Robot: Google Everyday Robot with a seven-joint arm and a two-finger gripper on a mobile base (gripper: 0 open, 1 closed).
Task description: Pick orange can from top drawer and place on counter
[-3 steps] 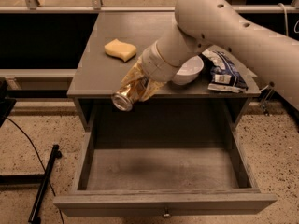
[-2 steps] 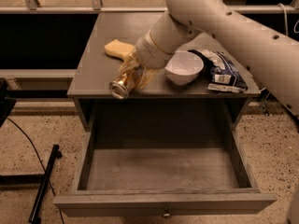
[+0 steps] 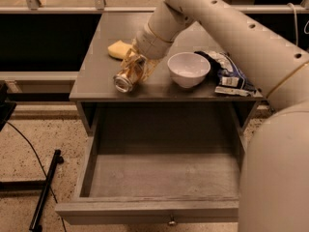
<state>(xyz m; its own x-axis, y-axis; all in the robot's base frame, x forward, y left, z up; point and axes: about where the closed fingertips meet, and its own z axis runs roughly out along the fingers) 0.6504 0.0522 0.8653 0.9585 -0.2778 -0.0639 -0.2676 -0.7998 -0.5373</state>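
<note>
My gripper (image 3: 136, 66) is shut on the orange can (image 3: 127, 76) and holds it tilted, silver end toward the camera, over the front left part of the counter (image 3: 99, 83). The can is close to the counter's surface; I cannot tell whether it touches. The arm reaches in from the upper right. The top drawer (image 3: 159, 175) is pulled fully open below the counter and holds nothing I can see. Its small round knob (image 3: 171, 222) shows at the bottom edge of the front panel.
A yellow sponge (image 3: 119, 49) lies on the counter just behind the gripper. A white bowl (image 3: 188, 69) stands right of the can. A dark crumpled chip bag (image 3: 227, 71) lies at the counter's right end. A black stand base (image 3: 46, 190) lies on the speckled floor at left.
The gripper has carried the can from the counter's front edge back and slightly left, over the surface beside the bowl.
</note>
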